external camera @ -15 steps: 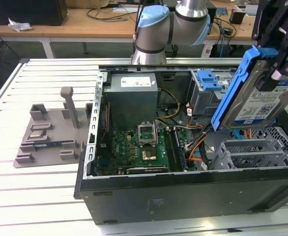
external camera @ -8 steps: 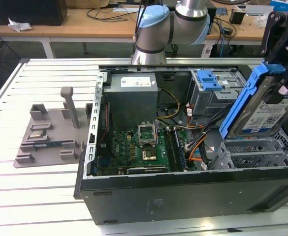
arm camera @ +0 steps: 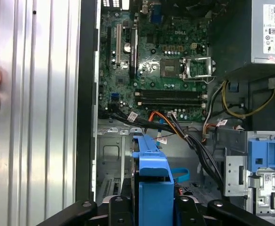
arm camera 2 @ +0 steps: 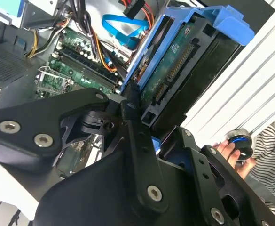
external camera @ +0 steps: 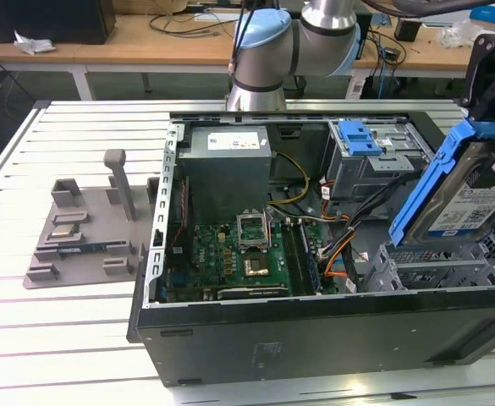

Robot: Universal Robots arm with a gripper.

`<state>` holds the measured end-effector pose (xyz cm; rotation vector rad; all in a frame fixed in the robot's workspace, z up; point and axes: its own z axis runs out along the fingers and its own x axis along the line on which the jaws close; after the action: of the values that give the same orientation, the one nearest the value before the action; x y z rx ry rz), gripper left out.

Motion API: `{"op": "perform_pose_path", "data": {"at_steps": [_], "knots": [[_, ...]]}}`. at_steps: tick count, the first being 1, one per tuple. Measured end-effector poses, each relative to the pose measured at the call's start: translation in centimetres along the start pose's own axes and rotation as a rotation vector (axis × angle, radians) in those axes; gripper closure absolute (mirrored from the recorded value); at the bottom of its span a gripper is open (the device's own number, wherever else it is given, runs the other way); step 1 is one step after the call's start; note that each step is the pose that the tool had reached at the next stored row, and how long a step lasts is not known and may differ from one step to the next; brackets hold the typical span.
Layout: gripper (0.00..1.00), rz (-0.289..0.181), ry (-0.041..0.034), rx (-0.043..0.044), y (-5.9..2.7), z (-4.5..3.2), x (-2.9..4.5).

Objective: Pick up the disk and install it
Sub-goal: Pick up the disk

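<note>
The disk (external camera: 471, 199), a silver drive with a blue-and-white label and blue rails, hangs tilted above the metal drive cage (external camera: 433, 271) at the front corner of the open computer case, on the exterior view's right. My gripper (external camera: 494, 127) is shut on its upper part. In the second wrist view the disk (arm camera 2: 175, 66) shows its green circuit side between the black fingers (arm camera 2: 132, 136). In the first wrist view its blue rail (arm camera: 151, 174) points down toward the cage (arm camera: 111, 155), with the gripper (arm camera: 151, 209) behind it.
Inside the case are the motherboard (external camera: 239, 254), a grey power supply (external camera: 228, 165), loose cables (external camera: 340, 245) and a blue latch piece (external camera: 359, 135) on the rear bay. A grey fixture (external camera: 82, 228) stands on the slatted table. A person's hand (arm camera 2: 231, 153) rests beside the case.
</note>
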<state>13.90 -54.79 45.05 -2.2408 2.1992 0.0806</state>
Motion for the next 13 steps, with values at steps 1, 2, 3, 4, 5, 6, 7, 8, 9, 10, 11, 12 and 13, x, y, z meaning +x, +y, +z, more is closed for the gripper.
{"op": "perform_pose_path", "data": {"at_steps": [1, 2, 3, 4, 5, 6, 7, 8, 9, 10, 11, 12, 13], "knots": [[0.63, 0.004, 0.0049, 0.0001, 0.0, 0.06, 0.01], [0.63, 0.008, 0.0106, 0.0001, 0.0, 0.12, 0.02], [0.63, 0.012, 0.0134, 0.0002, -0.01, 0.17, 0.02], [0.63, 0.019, 0.0156, 0.0004, -0.03, 0.26, 0.03], [0.63, 0.02, 0.0164, 0.0004, -0.11, 0.33, 0.03], [0.63, 0.02, 0.0167, 0.0004, -0.14, 0.4, 0.05], [0.63, 0.02, 0.0166, 0.0004, -0.18, 0.48, 0.09], [0.63, 0.02, 0.0166, 0.0004, -0.21, 0.6, 0.13], [0.63, 0.02, 0.0165, 0.0004, -0.21, 0.69, 0.17], [0.63, 0.02, 0.0166, 0.0005, -0.22, 0.75, 0.2], [0.63, 0.02, 0.0165, 0.0004, -0.23, 0.85, 0.24], [0.63, 0.02, 0.0167, 0.0004, -0.23, 0.91, 0.24], [0.63, 0.02, 0.0167, 0.0004, -0.21, 0.95, 0.24]]}}
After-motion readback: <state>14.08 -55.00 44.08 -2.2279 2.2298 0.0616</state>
